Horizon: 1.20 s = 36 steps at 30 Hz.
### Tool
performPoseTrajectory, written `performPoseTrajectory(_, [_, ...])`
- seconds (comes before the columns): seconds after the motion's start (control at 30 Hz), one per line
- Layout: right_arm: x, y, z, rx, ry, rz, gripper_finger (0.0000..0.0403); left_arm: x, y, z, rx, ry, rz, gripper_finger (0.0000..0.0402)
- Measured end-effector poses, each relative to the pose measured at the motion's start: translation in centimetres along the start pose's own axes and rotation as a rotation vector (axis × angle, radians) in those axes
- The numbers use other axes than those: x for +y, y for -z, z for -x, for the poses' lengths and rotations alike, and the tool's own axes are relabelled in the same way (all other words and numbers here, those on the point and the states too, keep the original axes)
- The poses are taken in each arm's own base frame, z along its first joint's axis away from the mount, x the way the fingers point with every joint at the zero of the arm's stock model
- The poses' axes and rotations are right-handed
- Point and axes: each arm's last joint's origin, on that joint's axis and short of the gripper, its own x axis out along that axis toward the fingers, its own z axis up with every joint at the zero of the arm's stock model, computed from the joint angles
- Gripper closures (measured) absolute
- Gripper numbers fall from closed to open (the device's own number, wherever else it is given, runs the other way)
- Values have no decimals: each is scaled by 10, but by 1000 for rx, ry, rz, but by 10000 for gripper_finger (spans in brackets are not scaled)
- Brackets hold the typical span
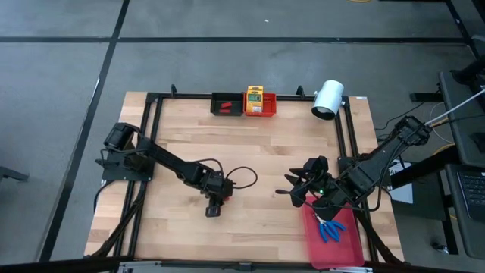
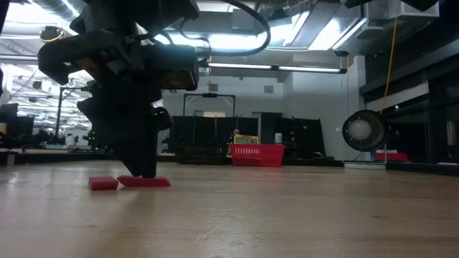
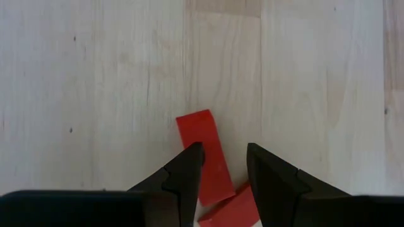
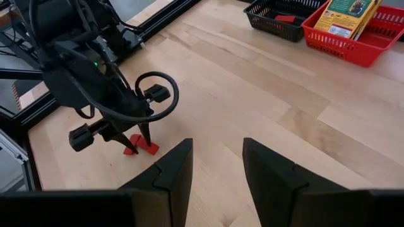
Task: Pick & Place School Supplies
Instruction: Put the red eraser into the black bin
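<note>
Two dark fingers point(image 3: 189, 173) of the left gripper point(image 3: 224, 180) stand spread, tips down at the table point(image 1: 258, 148), straddling a flat red piece point(image 3: 208, 154) that lies between them without being pinched; a second red piece point(image 3: 237, 208) lies just beside it, nearer the wrist, and the two overlap or touch at one corner; in the low view both pieces rest flat on the wood at the foot of the gripper; the left arm point(image 1: 163, 158) reaches in from the table's left edge. Farther out, the right gripper point(image 4: 218, 167) hangs above bare wood with its jaws spread and nothing between them, well apart from the red pieces and facing them; behind it a flat red tray point(image 1: 337, 246) holds a blue-handled tool point(image 1: 330, 227). Well beyond both grippers, at the table's far edge, a red bin point(image 1: 260, 103) holds yellow-and-green boxes point(image 1: 254, 96); just beside it a black bin point(image 1: 225, 104) holds another small red piece point(image 4: 285, 19).
</note>
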Motion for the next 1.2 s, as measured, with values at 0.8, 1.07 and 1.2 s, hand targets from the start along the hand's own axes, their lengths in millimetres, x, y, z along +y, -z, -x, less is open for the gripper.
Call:
performPoseTrajectory(0.8, [-3, 1, 0, 4, 19, 2, 262, 24, 10, -5, 24, -86, 54, 308])
performPoseTrajectory(1.07, [-3, 1, 0, 4, 19, 1, 262, 24, 10, -4, 33, -69, 78, 372])
performPoseTrajectory(1.2, [-3, 0, 0, 4, 19, 0, 262, 26, 10, -3, 36, -65, 89, 396])
